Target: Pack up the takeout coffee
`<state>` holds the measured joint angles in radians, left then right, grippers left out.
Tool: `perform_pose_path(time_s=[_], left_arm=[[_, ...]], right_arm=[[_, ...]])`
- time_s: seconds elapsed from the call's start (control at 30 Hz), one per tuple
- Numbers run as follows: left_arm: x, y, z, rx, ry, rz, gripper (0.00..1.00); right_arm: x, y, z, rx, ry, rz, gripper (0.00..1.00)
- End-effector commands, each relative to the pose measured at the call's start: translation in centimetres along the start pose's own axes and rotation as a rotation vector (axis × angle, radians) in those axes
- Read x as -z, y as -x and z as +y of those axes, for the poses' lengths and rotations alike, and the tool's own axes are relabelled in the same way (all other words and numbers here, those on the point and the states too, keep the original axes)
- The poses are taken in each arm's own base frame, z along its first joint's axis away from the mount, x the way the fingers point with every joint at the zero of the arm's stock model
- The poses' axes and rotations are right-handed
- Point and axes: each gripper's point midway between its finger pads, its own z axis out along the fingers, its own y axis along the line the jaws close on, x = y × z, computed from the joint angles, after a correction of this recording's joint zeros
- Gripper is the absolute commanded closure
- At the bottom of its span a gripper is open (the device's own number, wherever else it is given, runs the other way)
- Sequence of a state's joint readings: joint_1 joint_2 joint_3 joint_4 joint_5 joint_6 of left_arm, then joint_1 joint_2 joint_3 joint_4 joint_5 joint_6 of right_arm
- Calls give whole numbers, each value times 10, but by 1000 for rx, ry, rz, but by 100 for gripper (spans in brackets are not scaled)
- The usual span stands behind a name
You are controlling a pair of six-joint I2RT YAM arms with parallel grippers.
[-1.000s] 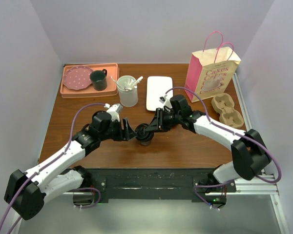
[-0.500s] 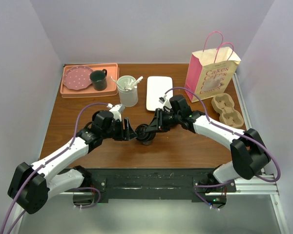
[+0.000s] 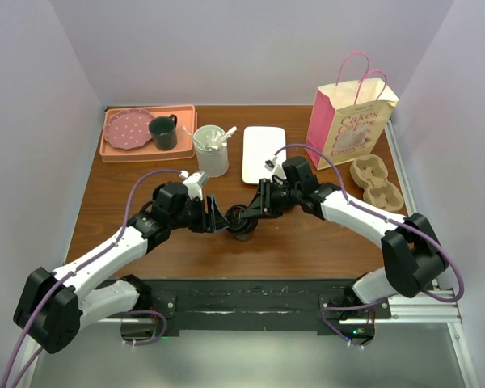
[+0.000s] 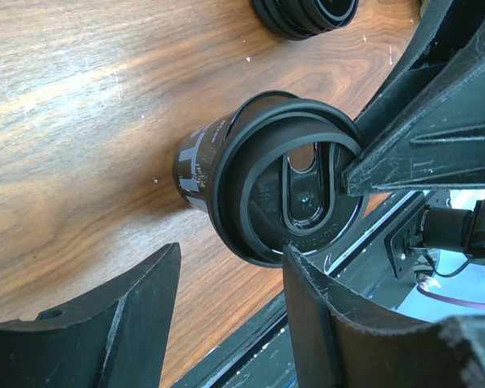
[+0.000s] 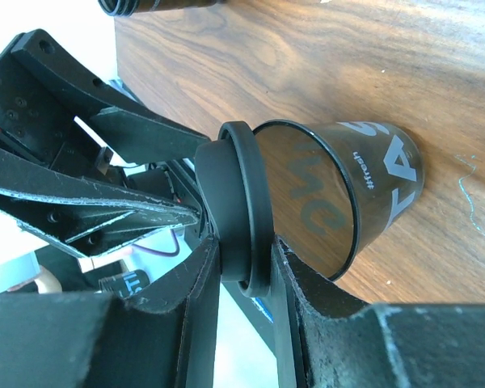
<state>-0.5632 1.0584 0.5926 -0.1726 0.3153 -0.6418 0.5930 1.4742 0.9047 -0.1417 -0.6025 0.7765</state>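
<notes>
Far left on the brown wooden worktop (image 3: 307,242): a salmon-pink tray (image 3: 113,152) carrying a pink dotted plate (image 3: 128,129) and a dark green mug (image 3: 163,132). Beside it stands a translucent white tub (image 3: 212,162) with pale stirrers in it. Left gripper (image 4: 233,260) has its jaws spread with nothing between them, its tips just short of the cup's top. Centre, near the front edge: the dark glossy takeout cup with white lettering (image 5: 364,194) stands on the worktop, apart from the packing things. Its black plastic sip lid (image 4: 295,190) is off the cup, held just above the open rim. Right gripper (image 5: 246,250) pinches the edge of that lid from the other side. Behind lies a white rectangular tray (image 3: 263,153). Right: a pink and cream paper gift bag with handles (image 3: 347,129), upright, and just beside it a grey-brown moulded pulp cup carrier (image 3: 378,182). Handling judgement: the cup is light, thin-walled and slick, and it would dent under a hard squeeze. Contents cannot be told. The lid rim is the stiffest part, but lifting by it once fitted risks popping it off. Better to hold the upper body just under the rim.
</notes>
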Motion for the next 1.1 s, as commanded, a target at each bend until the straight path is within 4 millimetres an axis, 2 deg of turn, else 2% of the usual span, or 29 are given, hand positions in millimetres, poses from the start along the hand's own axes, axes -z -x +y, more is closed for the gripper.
perform_pose_path(time_s=[0.0, 0.53, 1.07], left_arm=[[1, 12, -14, -35, -60, -24, 42], [-8, 13, -14, -36, -68, -9, 43], [-16, 13, -13, -29, -70, 8, 44]], right_arm=[[12, 9, 20, 49, 63, -24, 71], [16, 8, 8, 35, 49, -16, 71], [18, 7, 2, 21, 38, -12, 59]])
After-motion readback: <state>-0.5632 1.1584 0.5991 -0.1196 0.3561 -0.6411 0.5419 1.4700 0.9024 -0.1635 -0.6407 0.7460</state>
